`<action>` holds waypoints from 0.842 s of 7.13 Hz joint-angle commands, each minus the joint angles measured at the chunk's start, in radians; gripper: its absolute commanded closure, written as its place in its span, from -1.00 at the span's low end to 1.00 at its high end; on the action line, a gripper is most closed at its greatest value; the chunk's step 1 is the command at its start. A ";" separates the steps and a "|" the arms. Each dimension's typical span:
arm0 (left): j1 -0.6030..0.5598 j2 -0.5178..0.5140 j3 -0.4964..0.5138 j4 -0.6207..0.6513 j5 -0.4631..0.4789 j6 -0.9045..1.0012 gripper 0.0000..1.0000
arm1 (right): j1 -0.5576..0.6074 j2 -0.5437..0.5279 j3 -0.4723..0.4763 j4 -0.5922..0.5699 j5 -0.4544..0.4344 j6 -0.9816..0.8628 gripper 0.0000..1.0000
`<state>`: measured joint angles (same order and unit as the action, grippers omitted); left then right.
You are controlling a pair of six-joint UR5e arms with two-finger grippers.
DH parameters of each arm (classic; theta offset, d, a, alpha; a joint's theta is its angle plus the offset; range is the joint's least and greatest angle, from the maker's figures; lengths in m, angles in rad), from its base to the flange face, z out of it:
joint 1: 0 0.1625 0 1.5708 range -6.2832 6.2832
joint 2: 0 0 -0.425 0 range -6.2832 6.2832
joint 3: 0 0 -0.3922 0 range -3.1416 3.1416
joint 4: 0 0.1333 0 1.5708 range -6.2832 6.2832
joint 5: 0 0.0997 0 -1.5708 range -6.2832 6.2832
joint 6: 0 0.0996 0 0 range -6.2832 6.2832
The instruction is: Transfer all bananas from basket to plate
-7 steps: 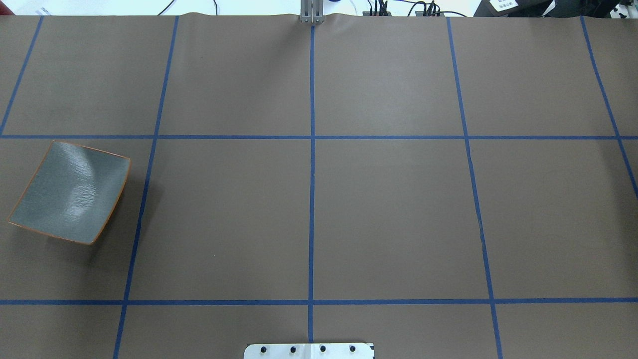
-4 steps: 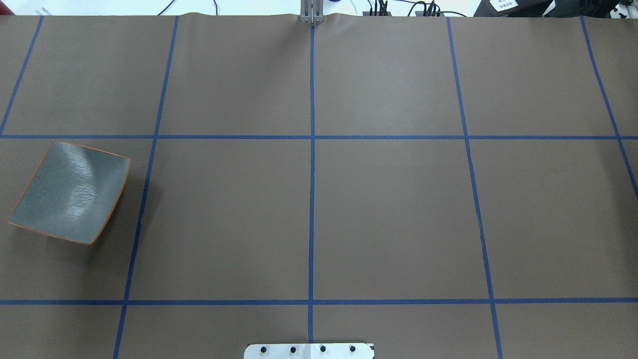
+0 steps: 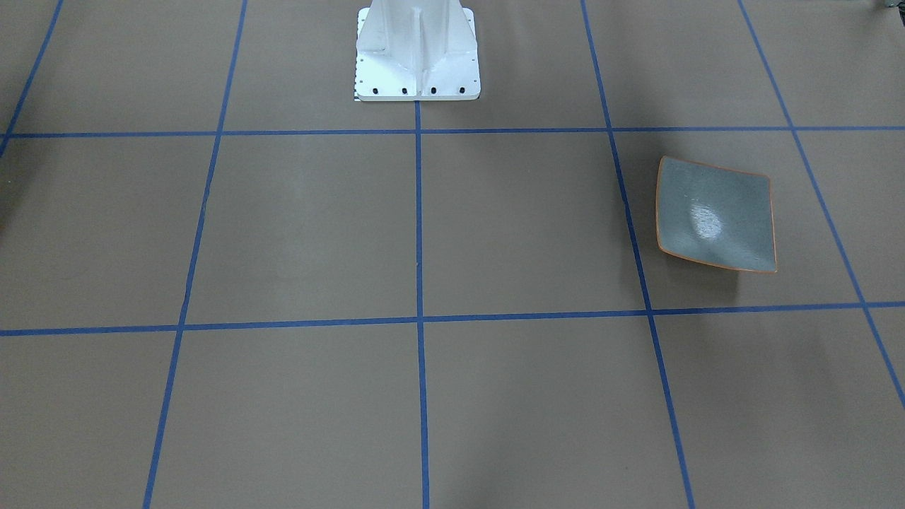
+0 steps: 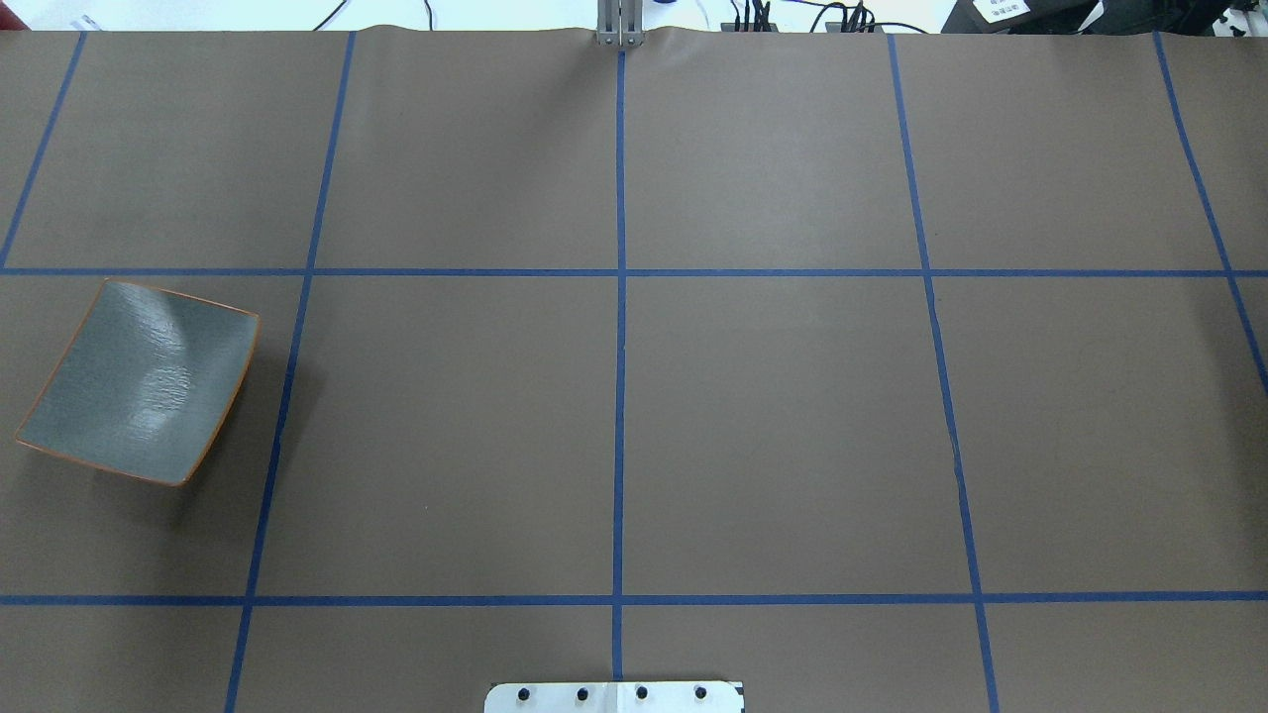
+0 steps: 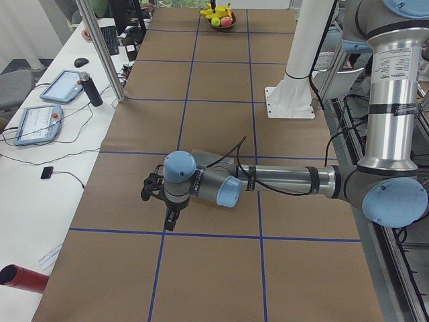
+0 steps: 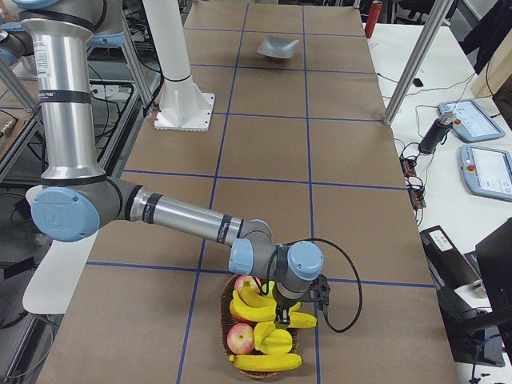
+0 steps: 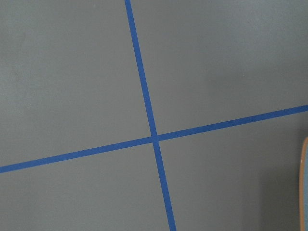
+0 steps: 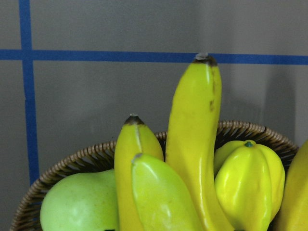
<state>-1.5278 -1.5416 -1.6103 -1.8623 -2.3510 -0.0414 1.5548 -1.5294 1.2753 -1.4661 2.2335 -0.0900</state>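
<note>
The grey-blue plate (image 4: 139, 381) with its orange rim sits bare near the table's left end, also seen in the front view (image 3: 714, 215) and far off in the right view (image 6: 278, 48). Its edge (image 7: 304, 183) shows at the right of the left wrist view. The wicker basket (image 6: 232, 352) stands at the table's right end, holding several yellow bananas (image 6: 254, 308) (image 8: 195, 144). My right gripper (image 6: 280, 322) hangs just over the bananas; my left gripper (image 5: 172, 216) points down at the table beside the plate. The right one is open; whether the left is open or shut, I cannot tell.
The basket also holds red apples (image 6: 240, 338), a green pear (image 8: 79, 204) and a ridged yellow fruit (image 8: 248, 178). The white robot pedestal (image 3: 417, 49) stands at mid-table. A red cylinder (image 5: 23, 278), tablets (image 6: 472, 116) and metal posts (image 5: 100, 47) line the operators' side.
</note>
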 commanded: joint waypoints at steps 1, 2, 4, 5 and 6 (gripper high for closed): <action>0.000 0.000 0.003 0.000 -0.001 0.000 -1.00 | -0.001 0.000 -0.016 0.001 0.000 -0.023 -0.56; 0.000 0.000 0.004 0.000 -0.001 0.000 -1.00 | -0.001 0.000 -0.017 0.001 0.001 -0.022 -0.25; 0.000 0.000 0.004 0.000 -0.002 -0.005 -1.00 | -0.001 -0.001 -0.019 0.016 0.003 -0.023 0.82; 0.000 0.000 0.003 0.000 -0.002 -0.005 -1.00 | -0.001 -0.003 -0.016 0.016 0.005 -0.025 1.00; 0.000 0.000 0.001 0.000 -0.002 -0.006 -1.00 | -0.001 -0.001 -0.002 0.015 0.009 -0.034 1.00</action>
<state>-1.5279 -1.5417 -1.6076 -1.8623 -2.3530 -0.0459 1.5539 -1.5315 1.2616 -1.4512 2.2385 -0.1165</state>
